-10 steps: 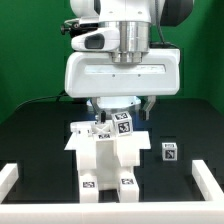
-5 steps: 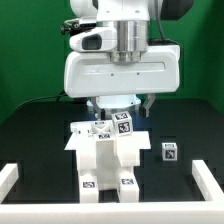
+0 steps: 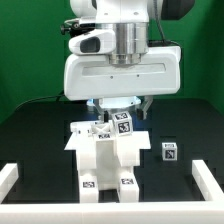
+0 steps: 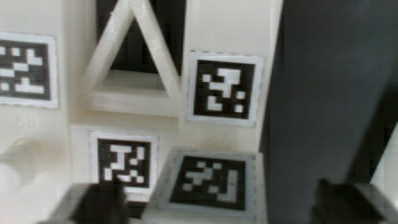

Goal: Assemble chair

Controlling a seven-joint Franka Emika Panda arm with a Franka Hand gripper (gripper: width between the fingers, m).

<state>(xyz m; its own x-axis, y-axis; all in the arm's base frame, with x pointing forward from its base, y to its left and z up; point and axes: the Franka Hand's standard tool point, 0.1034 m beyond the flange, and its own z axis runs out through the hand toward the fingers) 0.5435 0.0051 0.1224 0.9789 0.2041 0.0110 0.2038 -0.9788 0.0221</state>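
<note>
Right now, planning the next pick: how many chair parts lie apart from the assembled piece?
1: a small tagged white block on the black table, at the exterior view's right of the chair, not touching it. More could be hidden behind the hand.

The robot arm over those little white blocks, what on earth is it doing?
The robot arm is putting together a small toy chair made of white tagged blocks on the black table. Right now it hangs directly over the partly built chair. Its pincer is open, with one finger on each side of the chair's upper end, and apparently not gripping anything. One more small tagged block sits apart on the table, toward the exterior view's right of the chair.
</note>
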